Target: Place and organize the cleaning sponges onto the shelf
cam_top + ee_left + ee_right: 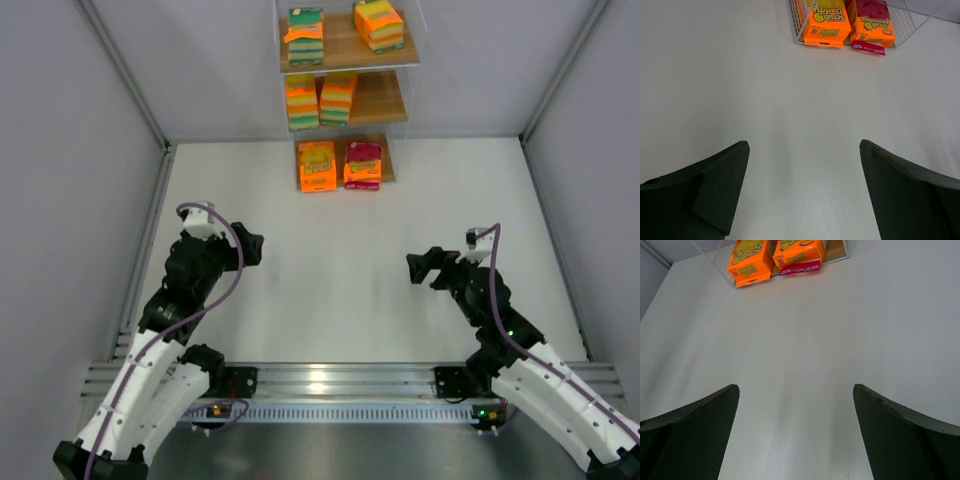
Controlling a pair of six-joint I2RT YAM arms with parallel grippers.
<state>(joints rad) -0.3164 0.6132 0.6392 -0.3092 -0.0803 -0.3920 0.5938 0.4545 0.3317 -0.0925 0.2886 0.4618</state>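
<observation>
Both grippers stood wide open and held nothing. The left gripper (804, 150) and the right gripper (795, 390) each hung over bare white table (320, 300), well apart from each other and from the shelf (388, 98) at the far edge.

All six sponge packs were on the shelf, two per tier.
- Bottom tier: the orange pack (826, 23) and the pink-red pack (870, 27) lay flat, side by side with a small gap between them. Their long axes ran front to back, and their near ends stuck out past the board. Their print read upside down in the left wrist view.
- Middle tier: two packs (302, 100) (337, 97) stood side by side.
- Top tier: the left pack (306, 36) sat square; the right pack (379, 25) sat skewed.
</observation>
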